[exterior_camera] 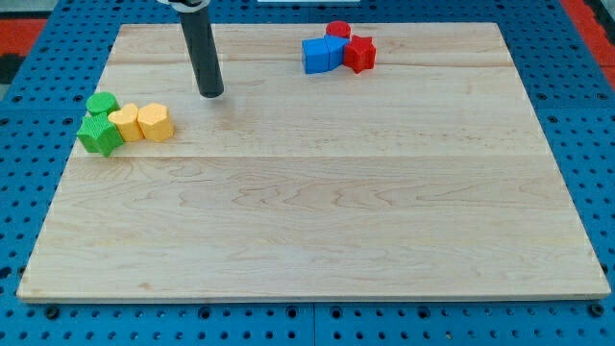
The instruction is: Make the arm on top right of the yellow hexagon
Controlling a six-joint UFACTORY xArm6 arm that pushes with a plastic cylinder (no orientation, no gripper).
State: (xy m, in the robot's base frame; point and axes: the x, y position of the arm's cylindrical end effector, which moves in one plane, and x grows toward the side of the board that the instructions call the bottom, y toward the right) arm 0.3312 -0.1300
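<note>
The yellow hexagon [156,122] lies at the view's left on the wooden board [317,211]. It touches a second yellow block [126,123] on its left. My tip [211,94] is above and to the right of the yellow hexagon, a short gap away and not touching it. The dark rod rises from the tip to the view's top edge.
A green star-like block [100,135] and a green round block [101,104] sit left of the yellow blocks. Near the view's top right of centre stand two blue blocks [322,55], a red round block [337,31] and a red star-like block [359,53].
</note>
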